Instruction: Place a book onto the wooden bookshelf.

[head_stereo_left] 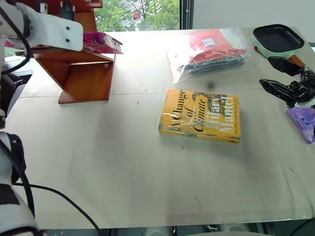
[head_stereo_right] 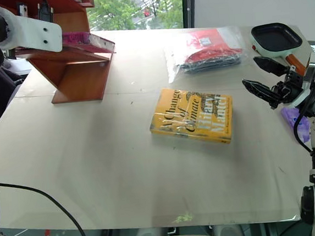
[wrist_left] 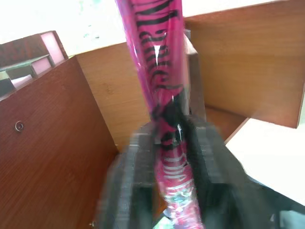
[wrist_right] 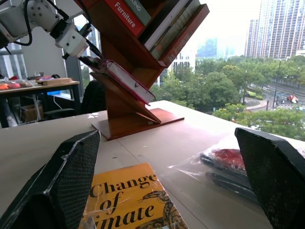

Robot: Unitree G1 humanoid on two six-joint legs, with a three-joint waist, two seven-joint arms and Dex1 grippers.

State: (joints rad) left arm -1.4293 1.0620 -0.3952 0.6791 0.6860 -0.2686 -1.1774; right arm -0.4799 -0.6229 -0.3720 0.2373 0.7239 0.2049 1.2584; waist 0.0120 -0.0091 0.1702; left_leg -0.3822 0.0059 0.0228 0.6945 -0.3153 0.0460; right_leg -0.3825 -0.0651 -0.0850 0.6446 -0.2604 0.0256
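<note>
The pink book (head_stereo_left: 102,41) with black markings lies on a slanted board of the wooden bookshelf (head_stereo_left: 82,75) at the table's far left. Its free end sticks out past the board. My left gripper (wrist_left: 171,131) is at the book's near end, and the pink cover (wrist_left: 159,57) runs away from it along the reddish-brown boards. The right wrist view shows the book (wrist_right: 125,76) resting on that slanted board. Out at the right side, my right gripper (head_stereo_left: 268,72) hangs open above the table with nothing in it, far from the shelf.
A yellow book (head_stereo_left: 200,116) lies flat mid-table. Behind it is a clear plastic bag (head_stereo_left: 211,50) with red and dark items. A black pan (head_stereo_left: 277,37) and a purple thing (head_stereo_left: 307,121) sit near the right edge. Other books (wrist_right: 162,19) fill the upper shelves.
</note>
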